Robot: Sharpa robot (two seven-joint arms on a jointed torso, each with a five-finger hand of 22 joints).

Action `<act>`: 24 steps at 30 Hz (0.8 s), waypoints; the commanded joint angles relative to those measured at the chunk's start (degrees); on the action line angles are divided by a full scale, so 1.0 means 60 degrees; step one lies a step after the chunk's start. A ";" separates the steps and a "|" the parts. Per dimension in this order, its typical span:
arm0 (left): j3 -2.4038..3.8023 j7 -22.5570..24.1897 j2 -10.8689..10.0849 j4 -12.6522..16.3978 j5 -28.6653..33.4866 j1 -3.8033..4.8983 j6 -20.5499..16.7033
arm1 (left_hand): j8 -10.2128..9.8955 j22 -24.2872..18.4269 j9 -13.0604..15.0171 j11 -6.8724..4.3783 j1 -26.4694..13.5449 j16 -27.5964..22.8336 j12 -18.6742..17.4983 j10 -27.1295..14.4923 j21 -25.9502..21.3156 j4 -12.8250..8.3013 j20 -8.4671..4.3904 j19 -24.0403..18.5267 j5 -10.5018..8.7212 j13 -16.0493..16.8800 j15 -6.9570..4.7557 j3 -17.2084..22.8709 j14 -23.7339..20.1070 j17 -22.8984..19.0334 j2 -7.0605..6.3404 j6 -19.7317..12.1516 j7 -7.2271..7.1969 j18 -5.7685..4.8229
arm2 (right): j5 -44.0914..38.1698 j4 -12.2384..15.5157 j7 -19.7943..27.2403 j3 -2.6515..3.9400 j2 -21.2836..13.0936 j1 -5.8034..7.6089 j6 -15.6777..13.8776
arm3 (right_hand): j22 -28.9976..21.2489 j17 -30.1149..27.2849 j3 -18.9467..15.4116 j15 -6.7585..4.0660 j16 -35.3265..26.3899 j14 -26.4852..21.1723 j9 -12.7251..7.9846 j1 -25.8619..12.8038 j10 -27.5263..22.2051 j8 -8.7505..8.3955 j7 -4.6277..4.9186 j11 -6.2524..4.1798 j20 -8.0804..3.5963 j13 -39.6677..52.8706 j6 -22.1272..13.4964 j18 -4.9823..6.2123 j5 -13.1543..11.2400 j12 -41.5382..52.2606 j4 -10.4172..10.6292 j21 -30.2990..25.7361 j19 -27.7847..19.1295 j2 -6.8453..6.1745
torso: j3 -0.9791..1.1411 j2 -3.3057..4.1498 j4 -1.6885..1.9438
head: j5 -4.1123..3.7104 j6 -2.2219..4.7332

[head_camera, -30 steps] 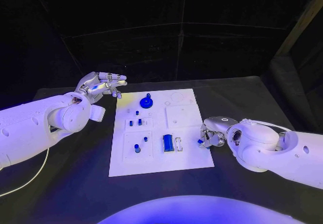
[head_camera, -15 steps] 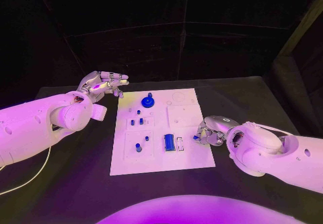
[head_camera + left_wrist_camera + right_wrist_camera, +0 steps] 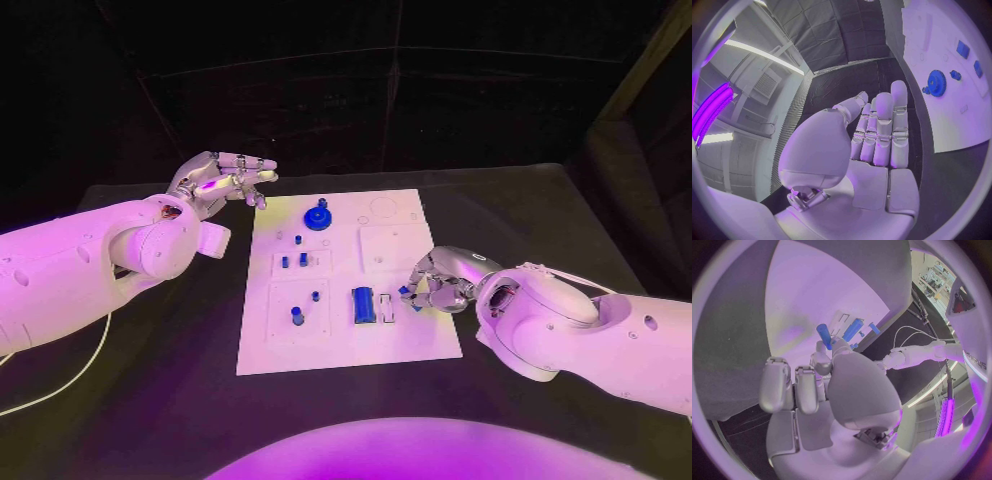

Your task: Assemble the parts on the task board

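Observation:
The white task board (image 3: 397, 345) lies in the middle of the black table. On it stand a blue gear (image 3: 316, 215), several small blue pegs (image 3: 293, 262) and a larger blue block (image 3: 362, 305). My right hand (image 3: 440, 285) hovers over the board's right edge and pinches a small blue cylinder (image 3: 408, 295) at its fingertips. The right wrist view shows this cylinder (image 3: 824, 333) at the fingertips, with the blue block (image 3: 852, 329) beyond it. My left hand (image 3: 224, 180) hangs off the board's far left corner, fingers apart, holding nothing. The left wrist view has the left hand (image 3: 879, 130) with the gear (image 3: 937, 80) beyond it.
An empty slim slot (image 3: 384, 307) lies beside the blue block. The board's right half has shallow outlined recesses (image 3: 389, 248). Black tabletop (image 3: 548, 220) surrounds the board, and a white cable (image 3: 58, 395) trails at the left.
My right hand has moved a little left over the board's right edge, carrying the blue cylinder. The left hand has stayed in place.

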 commanded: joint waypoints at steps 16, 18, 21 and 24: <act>0.0007 0.0057 -0.0012 0.0045 0.0034 0.0015 0.0123 | 0.0043 -0.0017 -0.0014 -0.0003 0.0004 0.0011 0.0061 -0.0090 -0.0071 -0.0029 0.0031 -0.0044 0.0032 0.0012 -0.0030 -0.0058 -0.0075 -0.0015 0.0077 -0.0059 -0.0003 0.0149 | 0.1805 -0.0446 -0.0148 0.0002 0.0687 0.0011 -0.0008 | 0.0084 0.0822 0.0242 -0.0049 0.0100 0.0663 0.0151 -0.0524 0.0150 -0.0068 -0.0074 0.0016 -0.0024 0.0060 0.0251 -0.0205 0.0793 0.0082 0.0172 0.0078 0.0084 -0.0315 | -0.0003 0.0000 0.0000 | 0.0028 -0.0041; 0.0007 0.0051 -0.0012 0.0046 0.0034 0.0015 0.0128 | 0.0043 -0.0017 -0.0014 -0.0003 0.0004 0.0011 0.0061 -0.0090 -0.0071 -0.0029 0.0031 -0.0044 0.0032 0.0012 -0.0030 -0.0058 -0.0075 -0.0015 0.0077 -0.0059 -0.0003 0.0149 | 0.1859 -0.0516 -0.0174 0.0002 0.0760 0.0011 0.0005 | 0.0100 0.0843 0.0247 -0.0051 0.0112 0.0667 0.0157 -0.0547 0.0162 -0.0065 -0.0080 0.0012 -0.0025 0.0065 0.0266 -0.0208 0.0788 0.0088 0.0172 0.0087 0.0091 -0.0311 | -0.0001 0.0001 0.0000 | 0.0033 -0.0040; 0.0007 0.0028 -0.0012 0.0048 0.0034 0.0016 0.0162 | 0.0043 -0.0017 -0.0014 -0.0003 0.0004 0.0011 0.0061 -0.0090 -0.0071 -0.0029 0.0031 -0.0044 0.0032 0.0012 -0.0030 -0.0058 -0.0075 -0.0015 0.0077 -0.0059 -0.0003 0.0149 | 0.1908 -0.0615 -0.0231 0.0003 0.0883 0.0011 -0.0048 | 0.0117 0.0855 0.0251 -0.0055 0.0119 0.0670 0.0165 -0.0589 0.0169 -0.0063 -0.0086 0.0006 -0.0026 0.0048 0.0285 -0.0211 0.0776 0.0067 0.0173 0.0096 0.0099 -0.0309 | 0.0002 0.0005 -0.0003 | 0.0042 -0.0039; 0.0007 0.0004 -0.0013 0.0053 0.0034 0.0016 0.0199 | 0.0047 -0.0019 -0.0013 -0.0001 0.0003 0.0011 0.0067 -0.0093 -0.0074 -0.0027 0.0032 -0.0044 0.0032 0.0013 -0.0029 -0.0060 -0.0079 -0.0018 0.0083 -0.0060 -0.0002 0.0149 | 0.1929 -0.0685 -0.0294 0.0003 0.0979 0.0011 -0.0152 | 0.0109 0.0837 0.0251 -0.0057 0.0108 0.0667 0.0170 -0.0619 0.0160 -0.0065 -0.0089 0.0003 -0.0028 0.0009 0.0292 -0.0209 0.0763 0.0018 0.0173 0.0092 0.0096 -0.0315 | 0.0002 0.0008 -0.0011 | 0.0048 -0.0032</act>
